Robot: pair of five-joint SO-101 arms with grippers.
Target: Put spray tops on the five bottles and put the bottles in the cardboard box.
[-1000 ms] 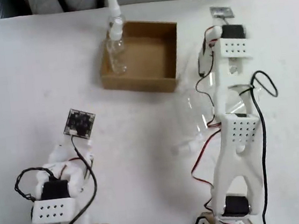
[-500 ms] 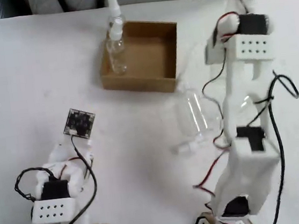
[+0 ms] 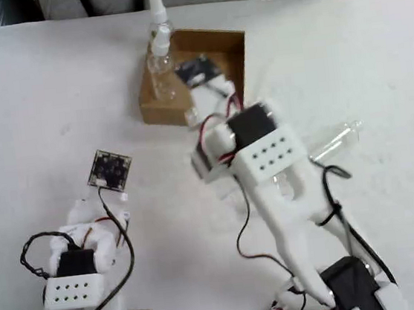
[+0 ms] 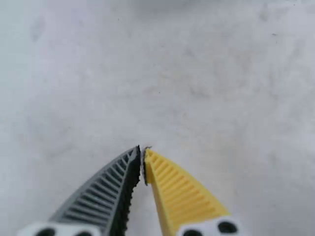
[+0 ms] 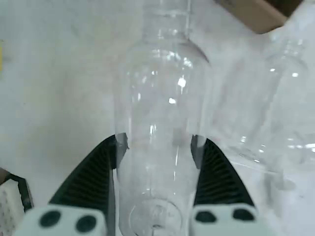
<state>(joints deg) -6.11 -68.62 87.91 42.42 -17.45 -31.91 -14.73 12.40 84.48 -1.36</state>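
Observation:
My right gripper (image 5: 157,140) is shut on a clear plastic bottle (image 5: 157,83), gripped around its body with the neck pointing away; the neck's end is cut off by the frame. In the high view the right arm (image 3: 254,146) hangs just in front of the cardboard box (image 3: 159,114), hiding its gripper. Two bottles with white spray tops stand at the box's left side: both inside it (image 3: 160,70), one behind the other. Another clear bottle (image 3: 332,141) lies on the table to the right of the arm. My left gripper (image 4: 142,150) is shut on nothing, low over the bare table.
A second clear bottle (image 5: 288,98) lies close beside the held one, with a corner of the box (image 5: 253,12) beyond it. The left arm (image 3: 77,263) rests at the near left. Wires hang from both arms. The white table (image 3: 35,92) stretches out to the left of the box.
The right arm swung from the far right side leftward to the front of the box. The bottles lying in the middle have shifted. The left arm has kept still.

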